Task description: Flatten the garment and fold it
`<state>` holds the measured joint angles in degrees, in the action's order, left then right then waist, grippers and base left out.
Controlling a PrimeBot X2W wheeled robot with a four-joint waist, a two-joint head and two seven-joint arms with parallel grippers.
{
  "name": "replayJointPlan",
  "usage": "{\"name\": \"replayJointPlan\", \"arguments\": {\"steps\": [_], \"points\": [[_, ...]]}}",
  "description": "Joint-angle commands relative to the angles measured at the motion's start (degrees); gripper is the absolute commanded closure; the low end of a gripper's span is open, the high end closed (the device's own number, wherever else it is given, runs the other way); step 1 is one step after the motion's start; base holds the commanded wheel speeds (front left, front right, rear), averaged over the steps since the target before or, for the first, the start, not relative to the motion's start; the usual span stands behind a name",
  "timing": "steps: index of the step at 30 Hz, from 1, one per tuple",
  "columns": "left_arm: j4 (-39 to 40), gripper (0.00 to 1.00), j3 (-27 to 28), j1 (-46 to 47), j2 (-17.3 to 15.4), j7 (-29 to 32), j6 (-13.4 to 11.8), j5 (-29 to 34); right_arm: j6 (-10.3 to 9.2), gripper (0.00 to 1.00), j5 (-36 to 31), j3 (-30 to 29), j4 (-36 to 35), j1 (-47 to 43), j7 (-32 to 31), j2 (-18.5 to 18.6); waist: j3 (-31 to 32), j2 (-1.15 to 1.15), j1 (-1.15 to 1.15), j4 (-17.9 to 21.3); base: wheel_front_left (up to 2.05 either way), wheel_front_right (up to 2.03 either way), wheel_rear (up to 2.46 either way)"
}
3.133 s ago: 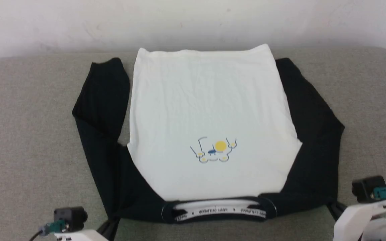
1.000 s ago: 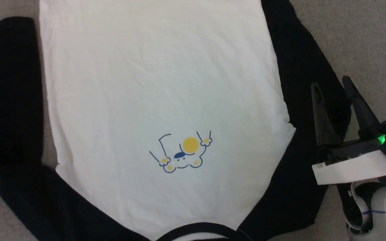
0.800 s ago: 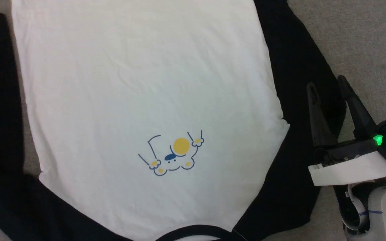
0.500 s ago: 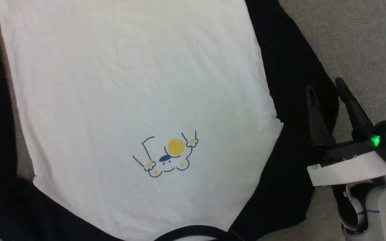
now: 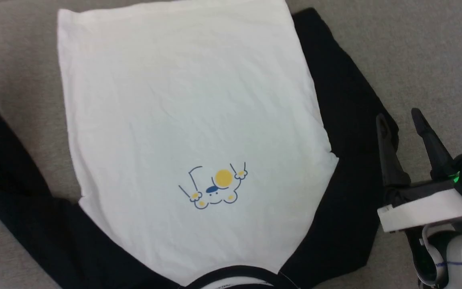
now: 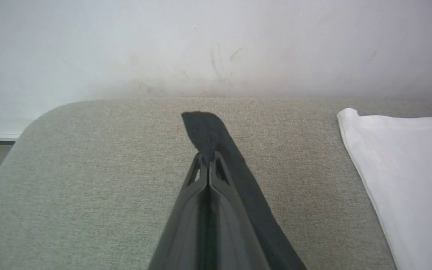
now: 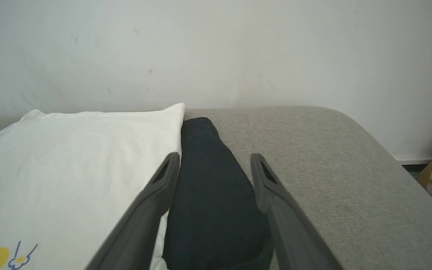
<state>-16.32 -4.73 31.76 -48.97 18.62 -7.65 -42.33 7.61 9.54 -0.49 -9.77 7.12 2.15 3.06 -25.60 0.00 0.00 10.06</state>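
Left end effector (image 6: 208,157): fingers pressed together, apparently pinching the left sleeve (image 6: 201,125) close to its cuff.
Right end effector (image 5: 398,116): fingers apart, poised over the right sleeve (image 5: 347,120), gripping nothing.
Garment (image 5: 191,120): spread front-up on the grey padded worktop (image 5: 423,48), collar nearest the robot, hem towards the wall (image 7: 216,48).
Handling: probably light, limp and thin. It will likely drape and drag rather than keep its shape, and wrinkle if tugged unevenly.
Where to grip: cuffs, hem corners or shoulder seams look best, pinching both layers at an edge.
Count: one garment, two black sleeves, one chest print (image 5: 217,186), two end effectors.
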Motion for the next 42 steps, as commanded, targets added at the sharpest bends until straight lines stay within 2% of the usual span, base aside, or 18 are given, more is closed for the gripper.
{"name": "replayJointPlan", "arguments": {"steps": [1, 6, 11, 15, 18, 22, 25, 31, 34, 36, 37, 42], "points": [[0.7, 1.0, 0.9, -1.7, -0.3, -1.6, -0.1, 0.5, -0.12, 0.0, -0.3, -0.5, -0.4, -1.0, -0.4, -0.2, 5.7, 0.0, 0.0, -3.9, 0.0, 0.0, 0.0], [6.1, 1.0, 2.2, -6.4, -1.5, -3.5, -1.3, 1.2, -0.12, 0.0, 0.0, -1.3, -1.0, -3.6, -1.5, -0.2, 10.4, 0.0, 0.0, -6.6, 0.0, 0.0, 0.0], [15.9, 1.0, 2.6, -11.1, -2.4, -2.4, -3.5, 1.9, -0.12, 0.0, 0.3, -1.7, -1.7, -5.4, -2.5, -0.2, 13.5, 0.0, 0.0, -8.4, 0.0, 0.0, 0.0], [25.9, 1.0, 0.3, -13.2, -1.1, 0.0, -5.5, 2.4, -0.12, 0.0, 0.5, -2.2, -2.3, -6.5, -3.0, -0.2, 15.0, 0.0, 0.0, -9.3, 0.0, 0.0, 0.0], [32.5, 1.0, -3.5, -12.4, 0.9, 1.5, -6.4, 3.8, -0.12, 0.0, 0.6, -2.2, -2.7, -7.0, -3.4, -0.2, 15.7, 0.0, 0.0, -9.6, 0.0, 0.0, 0.0], [38.9, 1.0, -12.4, -9.2, 5.4, 4.2, -6.2, 7.3, -0.12, 0.0, 0.8, -1.5, -3.0, -7.0, -3.9, -0.2, 16.2, 0.0, 0.0, -9.2, 0.0, 0.0, 0.0], [40.3, 1.0, -20.2, -6.1, 11.0, 5.9, -5.4, 9.9, -0.12, 0.0, 0.8, -1.3, -3.2, -7.2, -4.1, -0.2, 16.4, 0.0, 0.0, -8.8, 0.0, 0.0, 0.0], [35.1, 1.0, -33.7, -3.9, 23.9, 6.0, -4.0, 12.6, -0.12, 0.0, 1.2, -0.9, -3.3, -7.6, -4.4, -0.2, 16.2, 0.0, 0.0, -7.3, 0.0, 0.0, 0.0], [29.8, 1.0, -39.7, -4.5, 29.0, 5.9, -2.6, 13.1, -0.12, 0.0, 1.4, -0.5, -3.1, -7.7, -4.4, -0.2, 15.9, 0.0, 0.0, -6.4, 0.0, 0.0, 0.0], [25.5, 1.0, -43.4, -4.9, 31.2, 6.3, -1.0, 13.3, -0.12, 0.0, 1.6, -0.3, -3.0, -7.8, -4.4, -0.2, 15.7, 0.0, 0.0, -5.9, 0.0, 0.0, 0.0], [25.5, 1.0, -43.4, -4.9, 31.2, 6.3, -1.0, 13.3, -0.12, 0.0, 1.6, -0.3, -3.0, -7.8, -4.4, -0.2, 15.7, 0.0, 0.0, -5.9, 0.0, 0.0, 0.0], [14.6, 1.0, -50.3, -5.0, 34.5, 6.7, 3.3, 14.5, -0.12, 0.0, 1.9, 0.3, -2.5, -7.9, -4.3, -0.2, 15.4, 0.0, 0.0, -5.0, 0.0, 0.0, 0.0]]}}
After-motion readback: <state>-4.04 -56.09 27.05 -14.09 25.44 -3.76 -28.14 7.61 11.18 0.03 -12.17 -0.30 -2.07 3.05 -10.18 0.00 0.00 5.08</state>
